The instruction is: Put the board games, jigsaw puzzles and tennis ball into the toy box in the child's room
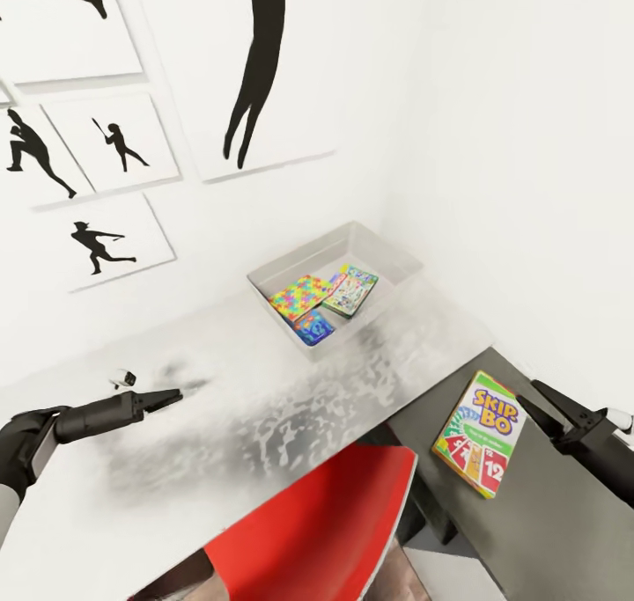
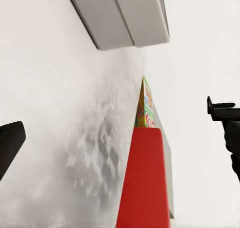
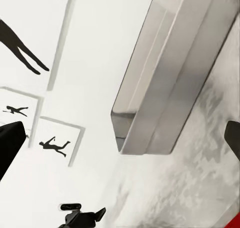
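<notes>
The toy box [image 1: 384, 255] stands on the table [image 1: 264, 425] against the wall. It holds a jigsaw puzzle [image 1: 302, 295], a green-pink board game [image 1: 351, 290] and a small blue one [image 1: 313, 327]. The Skip-Bo board game [image 1: 480, 434] lies flat on the lower dark side unit [image 1: 546, 531]. My left gripper [image 1: 169, 398] hovers open over the table's left part, far from the tray. My right gripper [image 1: 539, 402] is open beside the Skip-Bo box, not touching it. The toy box's outer wall [image 3: 165, 82] faces the right wrist view. The tennis ball and the bed are out of view.
A red chair [image 1: 326, 522] is pushed under the table's front edge, between the arms. Baseball-player posters [image 1: 110, 240] hang on the white wall behind the table. A side wall closes the corner right of the tray.
</notes>
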Controlling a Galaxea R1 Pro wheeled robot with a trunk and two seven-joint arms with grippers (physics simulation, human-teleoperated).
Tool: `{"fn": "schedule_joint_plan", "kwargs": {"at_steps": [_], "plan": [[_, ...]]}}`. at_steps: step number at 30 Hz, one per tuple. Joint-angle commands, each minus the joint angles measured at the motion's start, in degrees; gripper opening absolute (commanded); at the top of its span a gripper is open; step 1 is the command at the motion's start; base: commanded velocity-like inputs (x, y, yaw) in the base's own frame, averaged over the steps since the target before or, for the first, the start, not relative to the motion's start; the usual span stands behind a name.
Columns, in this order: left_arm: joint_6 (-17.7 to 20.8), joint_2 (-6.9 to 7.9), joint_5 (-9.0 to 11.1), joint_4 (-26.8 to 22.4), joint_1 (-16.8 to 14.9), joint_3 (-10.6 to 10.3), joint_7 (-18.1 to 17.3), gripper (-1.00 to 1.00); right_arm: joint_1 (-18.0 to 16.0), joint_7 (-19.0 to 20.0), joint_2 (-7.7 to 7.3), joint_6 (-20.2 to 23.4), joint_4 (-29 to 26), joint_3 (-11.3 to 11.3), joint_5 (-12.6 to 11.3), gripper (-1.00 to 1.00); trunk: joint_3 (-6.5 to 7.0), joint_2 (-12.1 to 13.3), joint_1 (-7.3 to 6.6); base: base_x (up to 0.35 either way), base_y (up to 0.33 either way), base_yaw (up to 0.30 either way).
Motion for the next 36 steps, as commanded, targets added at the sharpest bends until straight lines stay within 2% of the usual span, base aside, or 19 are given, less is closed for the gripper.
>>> {"fn": "schedule_joint_plan", "kwargs": {"at_steps": [1,11,18,36], "plan": [[0.6,0.07,0.0,0.0,0.0,0.0,-0.2,1.00,-0.1,0.3,0.00,0.2,0.0,0.0,0.2,1.00,-0.01,-0.1,0.00,-0.303,0.001,-0.202],[0.6,0.15,0.0,0.0,0.0,0.0,-0.2,1.00,-0.1,0.3,0.00,0.1,0.0,0.7,0.4,1.00,0.68,-0.1,0.00,-0.321,0.000,-0.200],[0.6,0.16,0.0,0.0,0.0,0.0,-0.2,1.00,-0.1,0.3,0.00,0.1,0.0,0.7,0.6,1.00,0.83,-0.1,0.00,-0.202,0.025,-0.062],[0.6,0.16,0.0,0.0,0.1,0.0,-0.2,1.00,-0.1,0.2,0.03,0.1,0.0,0.7,0.6,1.00,0.84,-0.1,0.00,-0.027,0.047,-0.002]]}}
